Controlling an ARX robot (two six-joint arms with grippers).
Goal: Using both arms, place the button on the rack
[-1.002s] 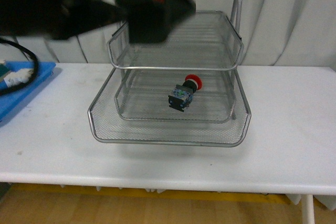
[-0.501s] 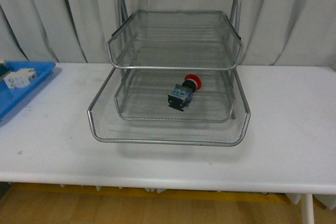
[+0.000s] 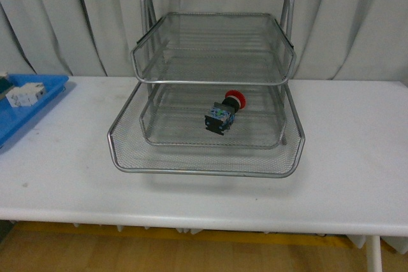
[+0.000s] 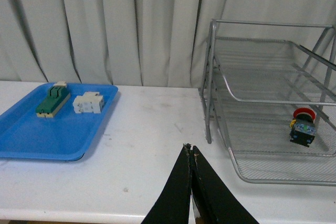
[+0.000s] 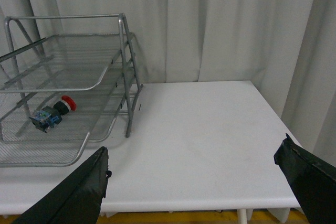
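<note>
Front view: rack (image 3: 204, 172) stands mid-table (image 3: 344, 176), no arms in frame. Button (image 3: 224, 112) lies on its side inside the rack under the top tier; can't tell which lower tier. Its long axis runs diagonal, with the red cap toward the rack's rear right and the black-blue body toward front left. Blue tray (image 3: 39, 101) sits well left of the rack.

Left wrist view: left gripper (image 4: 189, 147) is over bare table left of the rack, fingers pressed together, nothing held. Green block (image 4: 52, 99) and white block (image 4: 87, 103) lie in the blue tray. Button visible through the rack's mesh.

Right wrist view: right gripper (image 5: 194, 150) is right of the rack, fingers (image 5: 79, 192) spread wide, empty. Button's cap faces away from the rack's front rim.
</note>
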